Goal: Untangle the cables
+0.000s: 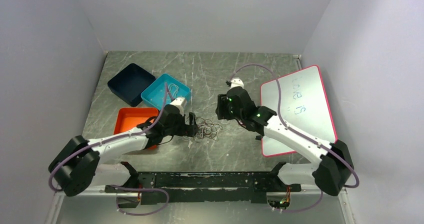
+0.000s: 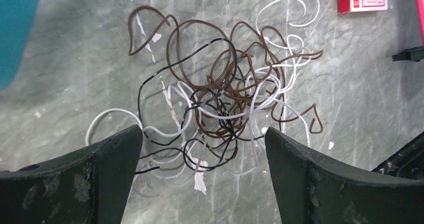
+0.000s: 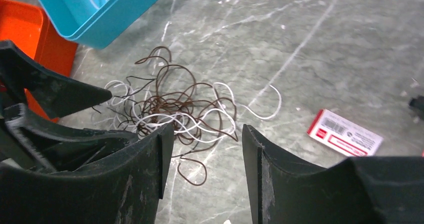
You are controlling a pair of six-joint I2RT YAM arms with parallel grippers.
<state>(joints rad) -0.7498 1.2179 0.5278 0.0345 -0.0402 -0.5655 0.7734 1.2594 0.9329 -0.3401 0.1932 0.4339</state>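
The cables (image 1: 208, 129) lie as a palm-sized tangle of thin brown, black and whitish wires on the grey tabletop between the two grippers. My left gripper (image 1: 193, 120) is open at the tangle's left edge. In the left wrist view the tangle (image 2: 227, 99) lies just beyond and partly between my open left gripper (image 2: 202, 146), and a black wire end touches the left finger (image 2: 112, 159). My right gripper (image 1: 220, 110) is open, above the tangle's far right side. In the right wrist view the tangle (image 3: 175, 106) lies just beyond my open right gripper (image 3: 204, 136), which is empty.
A dark blue tray (image 1: 131, 83), a teal tray (image 1: 159, 95) holding a thin whitish wire, and an orange tray (image 1: 131, 120) stand at the left. A white board with a red rim (image 1: 300, 109) lies at the right. A small red-and-white box (image 3: 345, 138) lies right of the tangle.
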